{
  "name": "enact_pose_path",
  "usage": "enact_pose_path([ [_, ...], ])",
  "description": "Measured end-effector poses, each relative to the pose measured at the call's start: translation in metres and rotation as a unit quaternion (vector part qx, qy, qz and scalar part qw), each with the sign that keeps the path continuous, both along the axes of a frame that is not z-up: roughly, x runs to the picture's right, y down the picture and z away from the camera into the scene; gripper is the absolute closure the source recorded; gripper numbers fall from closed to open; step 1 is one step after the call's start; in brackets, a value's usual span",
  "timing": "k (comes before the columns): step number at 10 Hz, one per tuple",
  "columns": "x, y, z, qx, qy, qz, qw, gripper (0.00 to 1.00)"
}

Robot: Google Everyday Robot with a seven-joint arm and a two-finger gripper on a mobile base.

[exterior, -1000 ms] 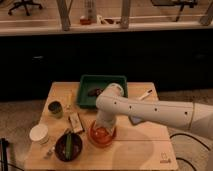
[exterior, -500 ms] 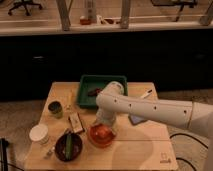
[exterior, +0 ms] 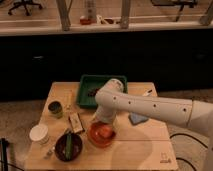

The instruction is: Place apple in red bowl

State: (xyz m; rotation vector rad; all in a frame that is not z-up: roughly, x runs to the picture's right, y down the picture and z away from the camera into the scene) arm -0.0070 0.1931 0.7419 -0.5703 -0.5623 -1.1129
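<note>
The red bowl point(exterior: 100, 137) sits on the wooden table point(exterior: 140, 145), near its front, left of centre. A small orange-red round shape, the apple point(exterior: 104, 131), lies inside the bowl. My gripper point(exterior: 102, 121) hangs at the end of the white arm point(exterior: 150, 107), directly over the bowl's far side and just above the apple. The arm's wrist hides little of the gripper.
A dark bowl point(exterior: 68, 147) with a long green vegetable point(exterior: 68, 142) stands left of the red bowl. A green tray point(exterior: 90, 89) is at the back. A white cup point(exterior: 39, 134), a green can point(exterior: 55, 108), a small box point(exterior: 76, 122) and a blue cloth point(exterior: 137, 119) are also there.
</note>
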Motion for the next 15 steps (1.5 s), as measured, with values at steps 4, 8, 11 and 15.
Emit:
enact_pose_path([
  [4, 0.002, -0.005, 0.001, 0.002, 0.004, -0.001, 1.0, 0.2],
  [8, 0.002, -0.007, 0.003, 0.001, 0.002, -0.004, 1.0, 0.2],
  [11, 0.003, -0.01, 0.003, 0.0, 0.002, -0.005, 1.0, 0.2],
  [15, 0.002, -0.013, 0.006, -0.003, 0.0, -0.009, 1.0, 0.2],
])
